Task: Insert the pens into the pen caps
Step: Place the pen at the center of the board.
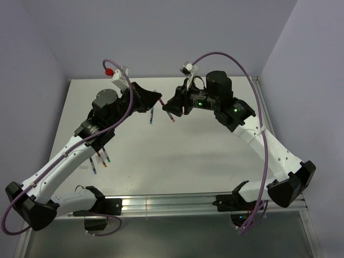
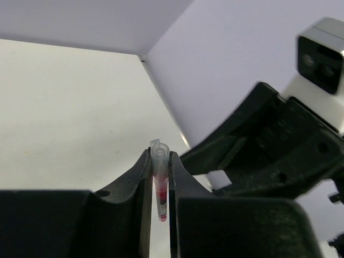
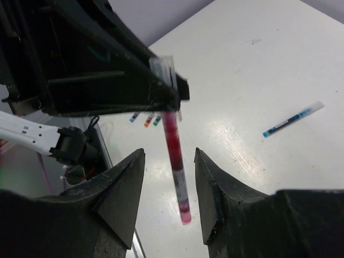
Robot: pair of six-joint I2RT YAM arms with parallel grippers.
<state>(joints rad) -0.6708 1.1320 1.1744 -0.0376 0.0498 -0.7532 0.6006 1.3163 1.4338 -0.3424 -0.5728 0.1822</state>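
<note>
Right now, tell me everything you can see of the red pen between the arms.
The red pen is a slim plastic stick, red body, clearer stretch lower down, red at its end. It hangs above the table, its top in a translucent cap pinched by the left fingers. The right fingers stand open either side, not touching.

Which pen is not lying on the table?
The red pen: the left gripper holds it up; the blue pen and three others lie on the table.

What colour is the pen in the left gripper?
Red pen; clearest in the right wrist view.
</note>
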